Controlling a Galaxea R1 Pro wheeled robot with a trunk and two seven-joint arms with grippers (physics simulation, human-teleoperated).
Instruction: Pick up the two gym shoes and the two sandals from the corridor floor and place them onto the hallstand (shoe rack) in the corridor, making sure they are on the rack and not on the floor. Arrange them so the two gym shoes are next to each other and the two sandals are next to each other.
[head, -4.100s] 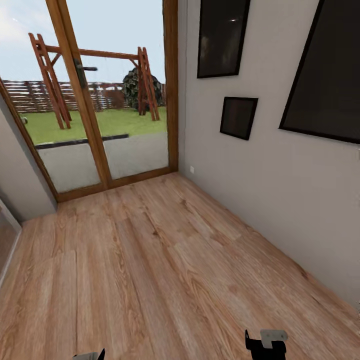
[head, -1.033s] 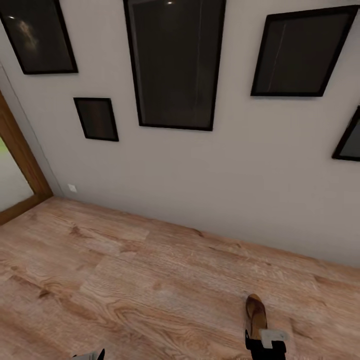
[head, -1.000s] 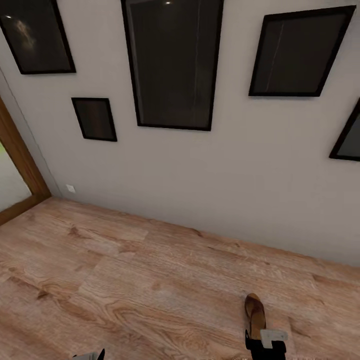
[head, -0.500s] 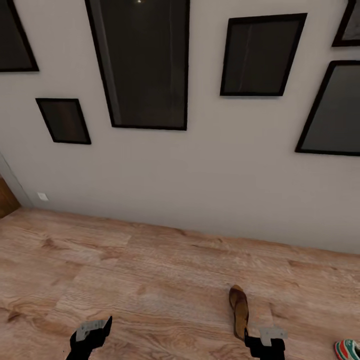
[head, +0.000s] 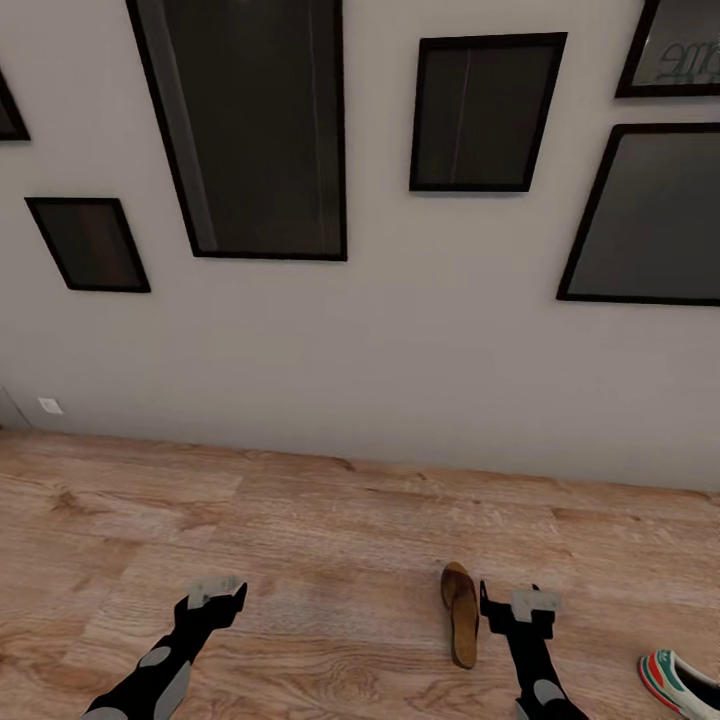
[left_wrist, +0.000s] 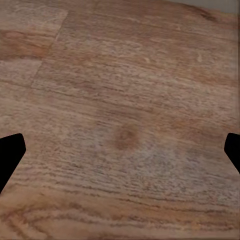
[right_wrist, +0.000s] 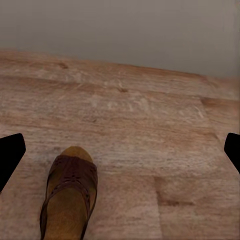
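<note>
One brown sandal (head: 461, 612) with a tan insole lies on the wood-plank corridor floor (head: 300, 540), toe towards the wall; it also appears in the right wrist view as sandal (right_wrist: 69, 199). My right gripper (head: 514, 604) hangs open just right of it, apart from it. A white gym shoe (head: 683, 684) with green stripes and a red-orange patch pokes in at the lower right edge. My left gripper (head: 215, 596) is open over bare floor (left_wrist: 125, 135). The second sandal, the second gym shoe and the hallstand are out of view.
A pale grey wall (head: 380, 380) rises close behind the floor, hung with several black-framed pictures (head: 250, 130). A small white socket (head: 48, 405) sits low on the wall at the left.
The camera has swung right: the door and garden have left the view and the wall pictures slid left. The sandal and then a gym shoe came into view. Both arms have reached further forward.
</note>
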